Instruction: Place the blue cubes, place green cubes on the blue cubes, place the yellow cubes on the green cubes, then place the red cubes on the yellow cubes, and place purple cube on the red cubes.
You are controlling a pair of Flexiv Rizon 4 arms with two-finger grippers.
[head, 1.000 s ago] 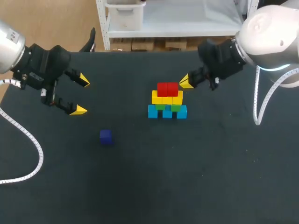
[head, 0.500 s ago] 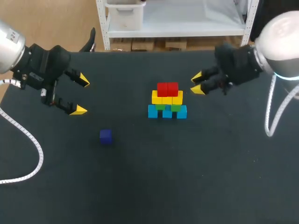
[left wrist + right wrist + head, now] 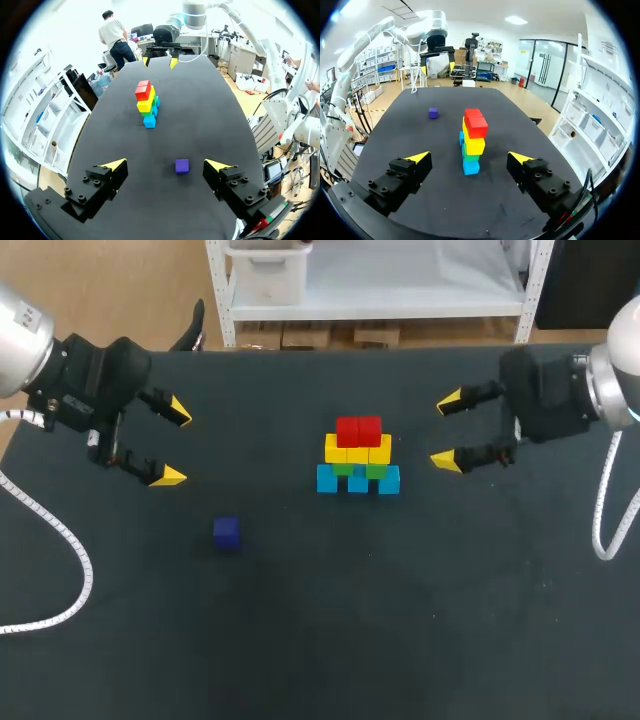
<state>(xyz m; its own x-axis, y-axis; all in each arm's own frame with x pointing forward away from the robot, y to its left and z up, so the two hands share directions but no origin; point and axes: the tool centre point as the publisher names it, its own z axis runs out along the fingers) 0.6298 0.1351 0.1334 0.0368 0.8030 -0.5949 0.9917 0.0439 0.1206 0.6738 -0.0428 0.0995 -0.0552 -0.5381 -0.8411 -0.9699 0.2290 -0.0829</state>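
A cube stack (image 3: 358, 456) stands mid-table: blue cubes (image 3: 358, 481) at the base, green cubes (image 3: 361, 470) on them, yellow cubes (image 3: 357, 450) above, red cubes (image 3: 359, 430) on top. The stack (image 3: 471, 137) is ahead of my right gripper (image 3: 468, 158), and the stack (image 3: 146, 102) shows far ahead of my left gripper (image 3: 166, 163). A purple cube (image 3: 227, 532) lies alone at front left; the purple cube (image 3: 182, 166) sits just ahead of the left fingers. My right gripper (image 3: 449, 430) is open, right of the stack. My left gripper (image 3: 173, 443) is open at the left, holding nothing.
The black table (image 3: 400, 620) spreads wide in front of the stack. A white cable (image 3: 60, 550) loops over the table's left side, and another cable (image 3: 605, 510) hangs at the right edge.
My right gripper has drawn back to the right, away from the red cubes, and its fingers have spread from shut to open. The left arm has kept still.
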